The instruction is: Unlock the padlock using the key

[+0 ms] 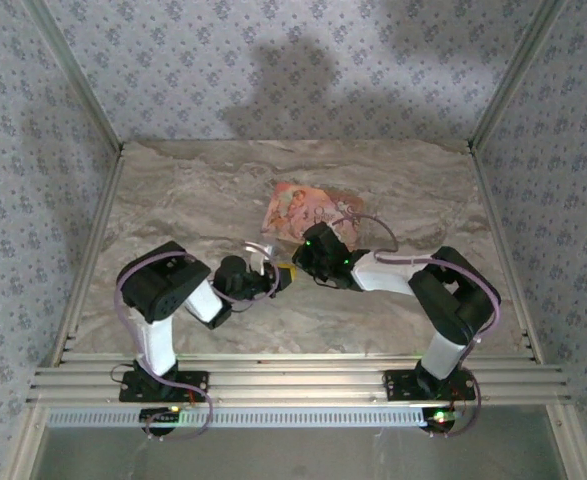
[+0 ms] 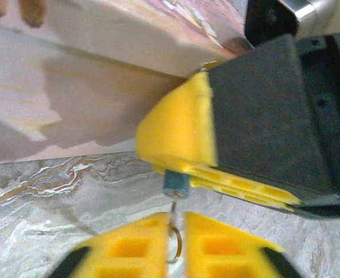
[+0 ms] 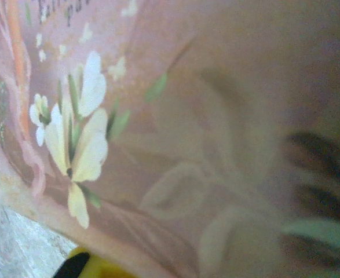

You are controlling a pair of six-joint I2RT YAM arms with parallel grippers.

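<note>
The padlock (image 2: 175, 184) is a small blue-grey lump. It sticks out from under the yellow fingers of my right gripper (image 2: 158, 163), which are pressed together on it. The key's thin shaft runs down from the padlock, and its ring (image 2: 176, 243) hangs in the narrow gap of my left gripper (image 2: 177, 219). Those two yellow fingertips stand slightly apart. From above, the left gripper (image 1: 273, 276) and the right gripper (image 1: 295, 268) meet tip to tip over the middle of the table. The padlock and key are too small to make out there.
A pink picture-printed box (image 1: 305, 208) lies just behind the two grippers. It is close behind them in the left wrist view (image 2: 129, 35) and right against the right wrist camera (image 3: 216, 116). The marbled table (image 1: 193, 190) is walled on three sides.
</note>
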